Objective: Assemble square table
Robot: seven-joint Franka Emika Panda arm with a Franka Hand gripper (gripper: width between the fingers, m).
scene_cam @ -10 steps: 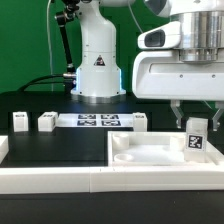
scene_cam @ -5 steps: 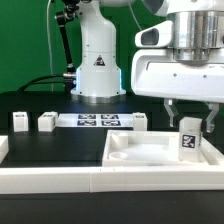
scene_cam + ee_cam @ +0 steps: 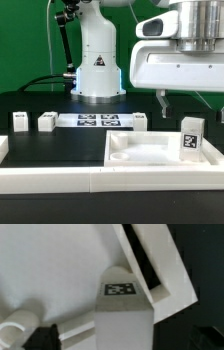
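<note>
1. The step in hand is judged to be the fitting of the first leg [image 3: 192, 137] to the tabletop [image 3: 140, 158]. That leg is seen standing upright, tag forward, inside the tray near its corner at the exterior view's right.
2. The gripper [image 3: 192, 102] is pictured released. Its fingers [image 3: 163, 101] are spread wide with nothing held between them, and they are poised above the leg's top, apart from it.
3. In the wrist view the first leg [image 3: 122, 300] is shown from above, set close against the tabletop's raised rim [image 3: 160, 263]. Whether it is seated fully in its socket cannot be told.
4. A second leg [image 3: 19, 122] and a third leg [image 3: 46, 121] are seen lying on the black table [image 3: 60, 148] at the exterior view's left. They are beside the marker board [image 3: 98, 121] and well apart from the tabletop.
5. The next move is judged to call for one of two things: a fresh grasp on the first leg to twist it home, or a reach across to the second leg. Either way, the standing leg must be cleared without being knocked over.
6. The hand is held pointing straight down over the tabletop's right part, with its wrist vertical.
</note>
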